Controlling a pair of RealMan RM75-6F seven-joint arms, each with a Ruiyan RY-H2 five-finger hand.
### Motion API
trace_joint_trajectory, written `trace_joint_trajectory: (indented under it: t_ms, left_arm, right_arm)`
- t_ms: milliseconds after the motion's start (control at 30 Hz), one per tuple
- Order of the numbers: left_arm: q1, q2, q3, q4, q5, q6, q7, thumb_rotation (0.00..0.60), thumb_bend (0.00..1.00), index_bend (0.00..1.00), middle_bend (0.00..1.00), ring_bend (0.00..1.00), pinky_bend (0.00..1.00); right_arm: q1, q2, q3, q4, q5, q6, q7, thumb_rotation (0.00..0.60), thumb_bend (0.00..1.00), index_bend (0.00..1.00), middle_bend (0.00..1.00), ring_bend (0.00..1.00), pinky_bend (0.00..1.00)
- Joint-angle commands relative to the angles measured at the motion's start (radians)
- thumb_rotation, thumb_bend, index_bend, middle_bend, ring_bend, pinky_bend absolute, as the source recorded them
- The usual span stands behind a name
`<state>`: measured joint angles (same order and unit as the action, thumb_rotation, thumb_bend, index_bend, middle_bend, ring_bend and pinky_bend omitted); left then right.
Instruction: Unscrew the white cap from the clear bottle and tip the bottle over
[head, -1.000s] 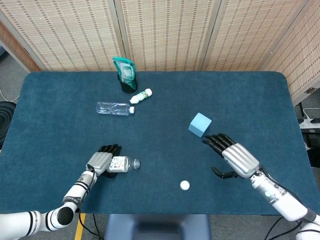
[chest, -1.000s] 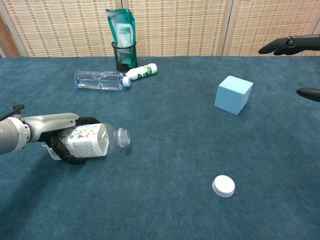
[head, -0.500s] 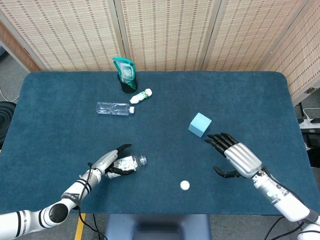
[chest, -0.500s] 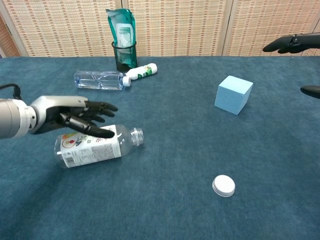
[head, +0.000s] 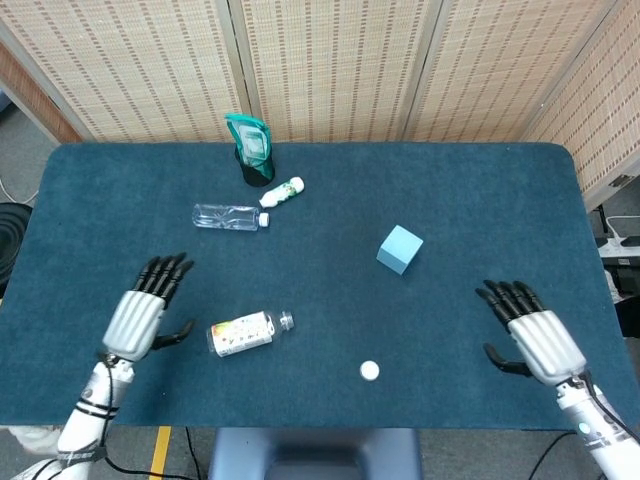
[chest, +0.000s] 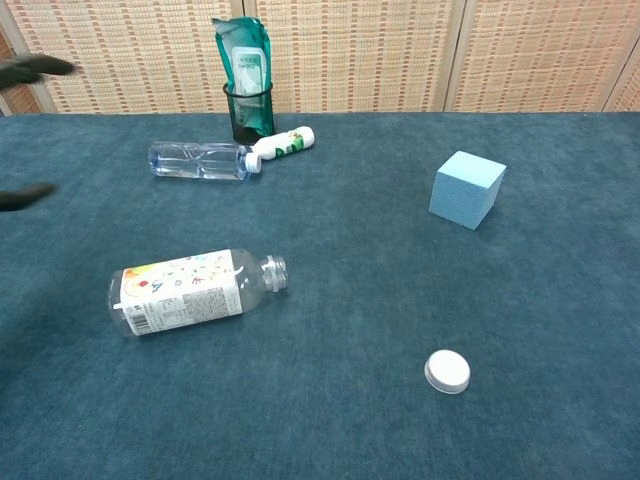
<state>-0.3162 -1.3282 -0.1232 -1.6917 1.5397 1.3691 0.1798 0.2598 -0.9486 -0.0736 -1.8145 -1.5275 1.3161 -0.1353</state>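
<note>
Now our left hand (head: 138, 313) hovers over the near-left part of the dark blue carpeted bench (head: 480, 200), fingers spread and straight, holding nothing; in the chest view only blurred dark fingertips (chest: 38, 67) show at the left edge. Just off it, toward 3 o'clock, the clear plastic bottle with a colourful printed label (head: 243, 333) lies on its side, apart from the hand, its uncapped neck pointing toward 3 o'clock. In the chest view the bottle (chest: 190, 289) rests flat on the cloth with the open mouth facing right.

Our right hand (head: 530, 335) hangs over the near-right part of the bench, fingers likewise apart and extended, gripping nothing. Toward 9 o'clock from it, well apart, the small round white cap (head: 370, 371) sits alone on the bench, between the two hands and nearer the front edge; the chest view shows the cap (chest: 447, 371) lying flat, well apart from the bottle's mouth.

Further out, toward 12 o'clock of the cap, a light blue foam cube (head: 400, 249) stands by itself. At the far side, a second clear bottle with a white cap (head: 229, 216) lies on its side, and just beside its capped end lies a small white bottle with green print (head: 283, 191). Behind them a black mesh cup (head: 255, 170) stands upright holding a teal pouch (head: 250, 138).
</note>
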Motion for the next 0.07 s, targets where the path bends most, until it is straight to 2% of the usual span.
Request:
trace_joint_trajectory:
  t_ms: [33,67]
  left_arm:
    - [0.185,0.026,0.154,0.108,0.171,0.216,0.034,0.6,0.35,0.0,0.0,0.0,0.0]
    - [0.185,0.031,0.153,0.1,0.17,0.216,0.036,0.6,0.35,0.0,0.0,0.0,0.0]
  right_arm:
    - [-0.069,-0.035,-0.005,0.011,0.064,0.063,-0.099,0.462,0.37,0.0,0.0,0.0,0.0]
    - [-0.071,-0.038,-0.001,0.013,0.064,0.067,-0.098,0.463,0.37,0.0,0.0,0.0,0.0]
